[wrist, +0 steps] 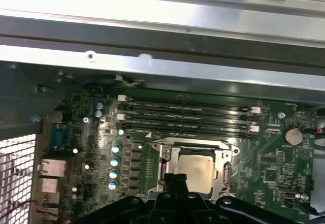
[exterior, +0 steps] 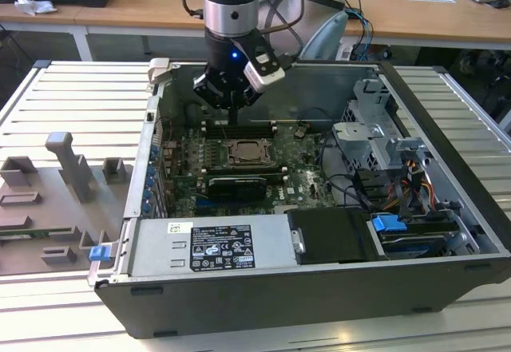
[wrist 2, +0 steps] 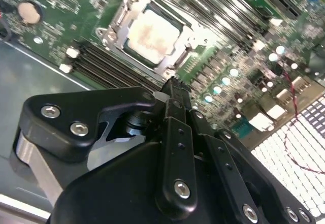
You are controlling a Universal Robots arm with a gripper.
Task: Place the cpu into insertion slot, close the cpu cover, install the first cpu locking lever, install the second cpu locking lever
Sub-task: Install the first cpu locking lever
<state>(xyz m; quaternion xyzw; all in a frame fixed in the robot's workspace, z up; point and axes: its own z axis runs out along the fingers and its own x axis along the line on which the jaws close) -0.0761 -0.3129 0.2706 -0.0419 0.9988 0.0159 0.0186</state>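
The cpu (wrist: 197,169) lies flat in the insertion slot (exterior: 243,152) on the green board, its pale metal top (wrist 2: 152,33) showing. The silver cpu cover (wrist 2: 116,30) lies flat around it as a frame (wrist: 166,164). My gripper (exterior: 234,119) hangs just above the board beside the socket, on the side of the long memory slots. Its black fingers (wrist 2: 172,89) are shut together with nothing between them. In the first wrist view the gripper (wrist: 175,179) overlaps the edge of the socket. I cannot tell how the locking levers stand.
Long black memory slots (wrist: 188,117) run beside the socket. A black card (exterior: 235,183), the power supply (exterior: 215,244), a drive cage (exterior: 375,128) and cables (exterior: 399,188) crowd the open case. A grey fixture plate (exterior: 56,200) lies at the exterior view's left.
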